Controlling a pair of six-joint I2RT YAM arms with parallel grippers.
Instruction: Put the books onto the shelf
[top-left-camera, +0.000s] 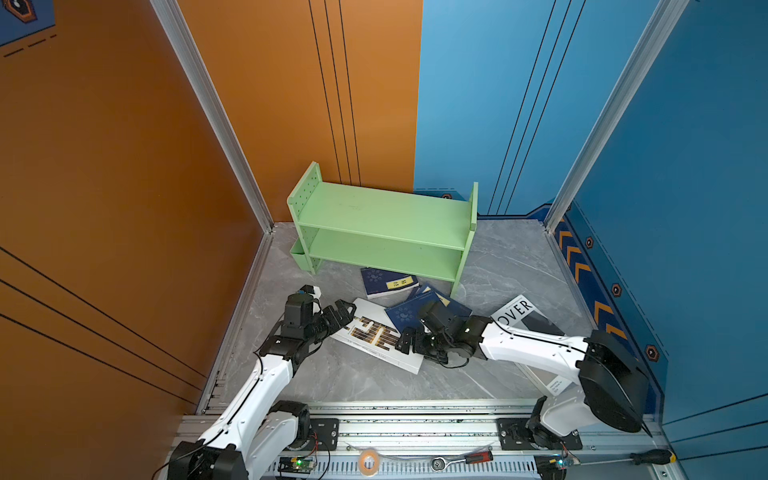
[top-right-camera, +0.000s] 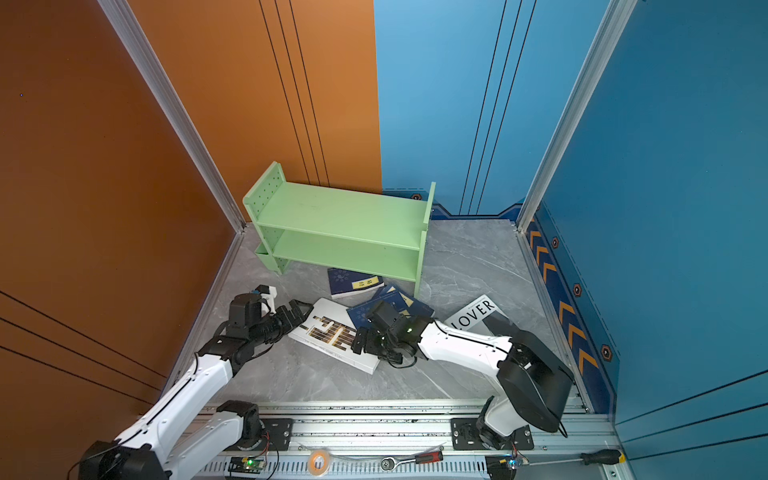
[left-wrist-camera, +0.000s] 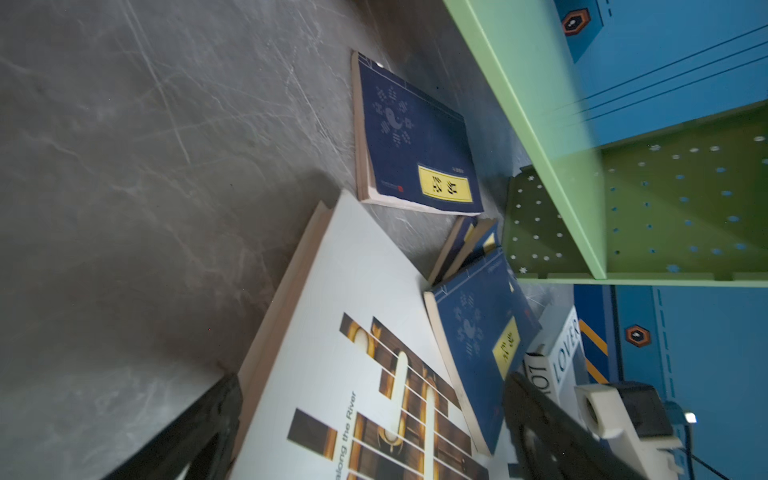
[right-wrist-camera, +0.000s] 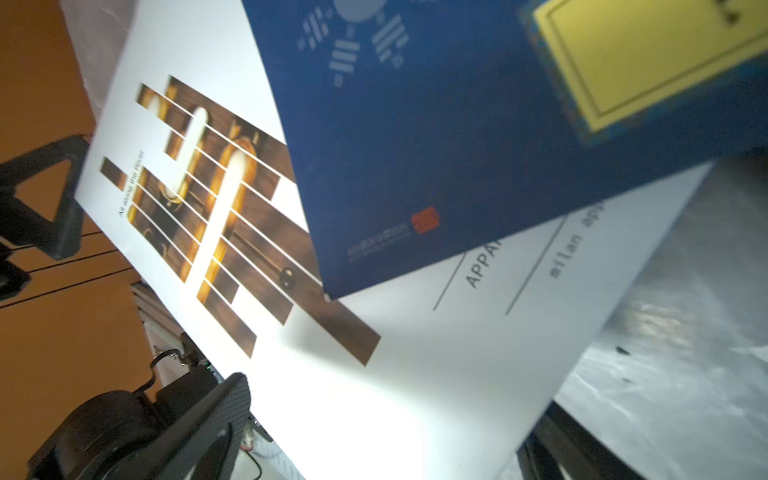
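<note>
Six books lie on the grey floor (top-left-camera: 511, 257), none on the shelf (top-left-camera: 382, 224), which stands beyond both grippers with its side bin (top-left-camera: 297, 251) only partly in sight. The patterned white book (top-left-camera: 372, 332) lies flat between the grippers; its right-hand edge is covered by the right gripper (top-left-camera: 404, 341) and a far corner by the stacked navy books (top-left-camera: 401, 312). The LOVER book (top-right-camera: 478, 311) sits behind the right gripper, mostly hidden under that arm's forearm. Of the three stacked navy books, the lower two show little more than an edge, the wrist camera masking much of them. The lone navy book (top-left-camera: 387, 282) lies beyond the left gripper (top-left-camera: 348, 311), its far end tucked under the shelf's front.

The left arm reaches forward, low, gripper rolled on its side, jaws spread wide astride the white book's near corner. The right arm stretches across toward the left — forearm nearly level — jaws equally wide at the book's opposite edge. Whether any pad touches the cover cannot be told.
</note>
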